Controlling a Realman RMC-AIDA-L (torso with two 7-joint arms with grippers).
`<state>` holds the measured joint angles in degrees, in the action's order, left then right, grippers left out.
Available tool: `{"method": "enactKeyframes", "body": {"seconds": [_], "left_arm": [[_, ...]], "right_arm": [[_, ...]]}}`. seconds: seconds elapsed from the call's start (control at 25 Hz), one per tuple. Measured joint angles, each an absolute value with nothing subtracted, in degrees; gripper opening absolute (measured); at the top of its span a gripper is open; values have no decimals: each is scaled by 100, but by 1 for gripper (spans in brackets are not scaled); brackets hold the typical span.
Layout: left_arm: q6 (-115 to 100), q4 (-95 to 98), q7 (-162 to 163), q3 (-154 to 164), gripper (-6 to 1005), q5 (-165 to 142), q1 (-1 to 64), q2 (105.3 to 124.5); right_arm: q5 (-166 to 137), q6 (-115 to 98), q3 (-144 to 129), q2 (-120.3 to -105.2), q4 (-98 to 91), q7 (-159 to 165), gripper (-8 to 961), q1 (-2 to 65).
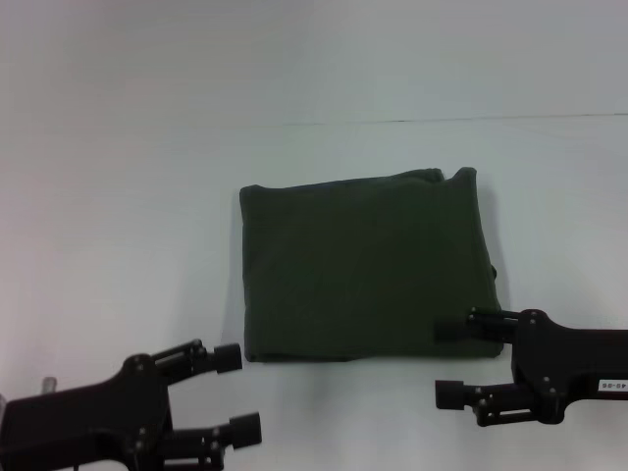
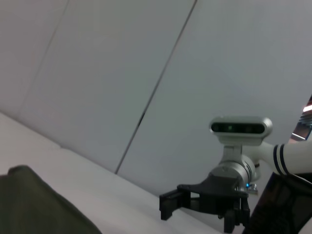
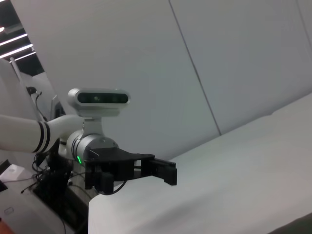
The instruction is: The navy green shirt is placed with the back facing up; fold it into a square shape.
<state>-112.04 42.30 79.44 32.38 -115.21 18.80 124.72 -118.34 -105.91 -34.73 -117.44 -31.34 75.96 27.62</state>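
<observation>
Folded already, by the look of it: the navy green shirt (image 1: 368, 265) lying mid-worktop (image 1: 128, 196) as a compact, near-square block, plain side up, edges fairly even, one small peak of cloth poking out at the far right corner. Judged as the closing step, with both arms clear of the fabric.

Left gripper (image 1: 240, 394) raised at the near left, just off the shirt's near left corner, jaws wide apart and holding nothing. Right gripper (image 1: 453, 363) at the near right corner, jaws equally wide and empty, upper finger overlapping the shirt's edge in the head view; touching or merely above, impossible to tell.

Next move, probably: a tidy-up of that stray corner if anything, otherwise a straight pull-back without dragging the cloth.

Left wrist view: only a dark corner of the shirt (image 2: 34, 204), plus the right gripper (image 2: 168, 205) across the worktop. Right wrist view: no clear sight of the shirt, just the left gripper (image 3: 163, 173) over the bare worktop (image 3: 234, 180).
</observation>
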Motion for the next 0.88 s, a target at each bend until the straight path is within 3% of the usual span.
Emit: {"method": "enactKeyframes", "body": {"seconds": [0.88], "left_arm": [[-11135, 4149, 7963, 3256, 923, -12171, 1987, 12472]], "right_arm": [[-12128, -10367, -3718, -11821, -3121, 7723, 915, 2956]]}}
